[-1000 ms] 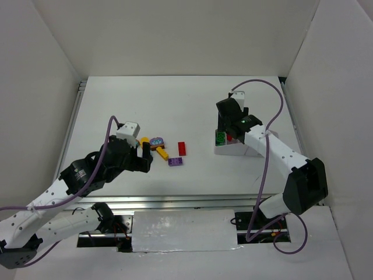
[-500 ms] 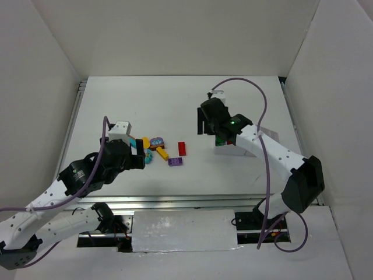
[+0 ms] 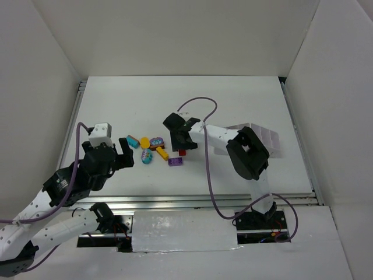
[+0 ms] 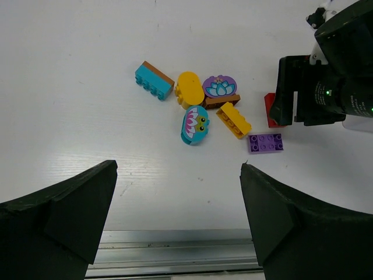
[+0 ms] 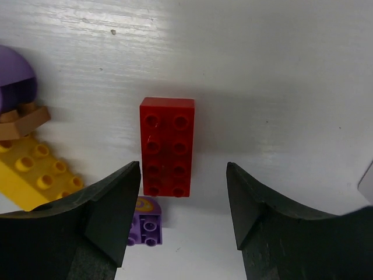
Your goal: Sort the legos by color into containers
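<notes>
- The right pincer (image 3: 181,143) hangs over the middle of the tabletop (image 3: 233,99) and is released. In the wrist view its fingers (image 5: 111,210) stand apart on either side of the lower end of the red brick (image 5: 166,147). There is a clear gap on the right of the frame, and the pincer grasps nothing.
- The red brick, two studs by four, lies flat with its studs up at the right end of the loose group. In the top view the pincer hides most of it.
- The left pincer (image 3: 125,155) is spread wide and empty at the lower left of the top view, near the loose pieces but touching none.
- The left wrist view shows the other loose legos in the centre of the frame:
  - a teal brick with a brown top (image 4: 154,81) lies at the upper left of the group;
  - a yellow rounded piece (image 4: 189,89) lies just beside a purple lotus-printed piece (image 4: 220,87);
  - a teal oval piece (image 4: 195,124) with a lotus print lies below those two;
  - a yellow brick (image 4: 233,119) lies at a slant;
  - a purple brick lies just to its lower right.
- The white tray (image 3: 269,142) of narrow compartments sits at the right of the tabletop, partly behind the right arm and well apart from the loose pieces. I cannot tell what is in its compartments.
</notes>
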{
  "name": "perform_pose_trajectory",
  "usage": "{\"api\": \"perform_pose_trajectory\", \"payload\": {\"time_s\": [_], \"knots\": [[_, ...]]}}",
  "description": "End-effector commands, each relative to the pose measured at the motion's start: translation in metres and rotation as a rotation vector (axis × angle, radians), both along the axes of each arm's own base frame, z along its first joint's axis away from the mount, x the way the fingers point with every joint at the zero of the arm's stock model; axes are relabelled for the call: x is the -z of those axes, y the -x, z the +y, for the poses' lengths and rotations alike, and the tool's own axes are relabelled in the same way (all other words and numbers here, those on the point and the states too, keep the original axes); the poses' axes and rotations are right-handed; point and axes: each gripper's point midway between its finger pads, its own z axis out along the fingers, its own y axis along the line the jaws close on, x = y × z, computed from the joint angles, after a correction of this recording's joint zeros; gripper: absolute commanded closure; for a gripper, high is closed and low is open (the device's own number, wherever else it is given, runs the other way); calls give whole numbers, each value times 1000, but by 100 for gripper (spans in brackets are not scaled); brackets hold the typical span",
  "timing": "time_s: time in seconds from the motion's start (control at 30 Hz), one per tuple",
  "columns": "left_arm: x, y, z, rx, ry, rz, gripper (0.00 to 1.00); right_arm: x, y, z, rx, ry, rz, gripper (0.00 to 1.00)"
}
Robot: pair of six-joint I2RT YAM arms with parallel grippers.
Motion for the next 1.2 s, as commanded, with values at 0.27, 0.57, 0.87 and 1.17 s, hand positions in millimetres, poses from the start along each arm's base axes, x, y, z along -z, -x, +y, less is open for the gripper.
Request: {"api": "perform_pose_trajectory", "payload": {"time_s": [0.27,0.57,0.87,1.17], "knots": [[-5,-4,-7,16,18,-11,0,11,-9,15,6,-9,-1,71],[-2,-5,-10,29,4,2,1,-69,-19,5,-8,-49,-151,80],[-4,-4,-11,40,18,-8,1,-132,-13,-95,100,69,-228,80],[-3,-5,-14,52,14,-1,1,-133,-2,-197,281,200,-185,77]]}}
